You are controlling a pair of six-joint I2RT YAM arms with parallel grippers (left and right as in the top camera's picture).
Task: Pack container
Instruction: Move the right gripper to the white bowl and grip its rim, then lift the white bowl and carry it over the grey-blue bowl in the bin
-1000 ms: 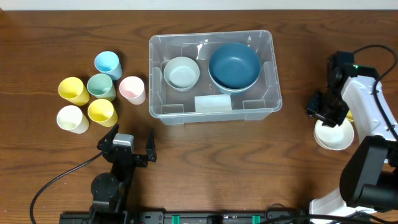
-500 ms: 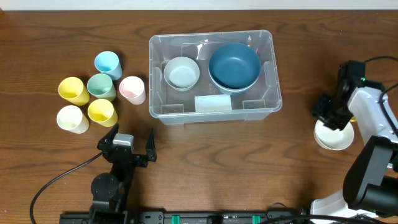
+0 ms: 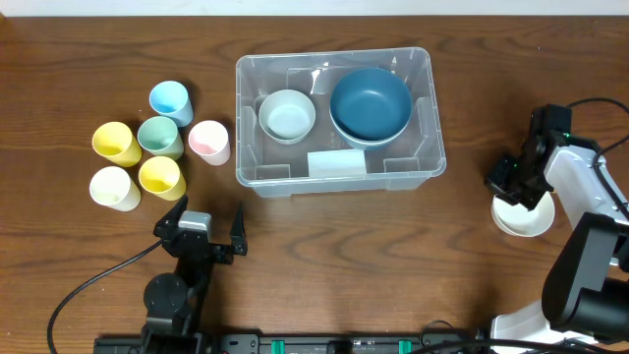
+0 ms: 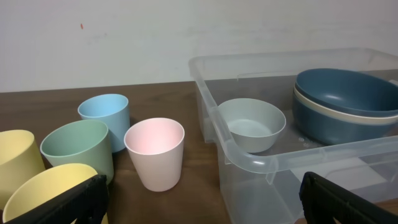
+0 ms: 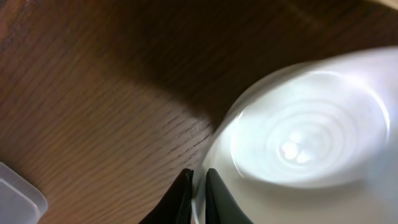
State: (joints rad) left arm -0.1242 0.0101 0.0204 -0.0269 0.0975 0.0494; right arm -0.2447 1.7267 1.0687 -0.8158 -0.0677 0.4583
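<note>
The container (image 3: 334, 57), a large clear bin, stands at the table's middle back. Inside it are a small pale bowl (image 3: 287, 115) and a dark blue bowl (image 3: 371, 103) that sits on a cream one. To the container's right a white bowl (image 3: 529, 218) rests on the table. My right gripper (image 3: 511, 183) is shut on that bowl's left rim. In the right wrist view the two dark fingers (image 5: 180, 196) pinch the thin rim of the white bowl (image 5: 298, 143). My left gripper (image 3: 201, 236) stands open near the front edge, holding nothing.
Several cups stand left of the container: blue (image 3: 169, 99), green (image 3: 159, 136), pink (image 3: 208, 141), cream (image 3: 113, 187) and two yellow (image 3: 115, 143). In the left wrist view the pink cup (image 4: 155, 152) stands just left of the container's corner (image 4: 249, 158).
My right gripper has closed onto the white bowl's rim and shifted slightly left with it. The left arm has not moved.
</note>
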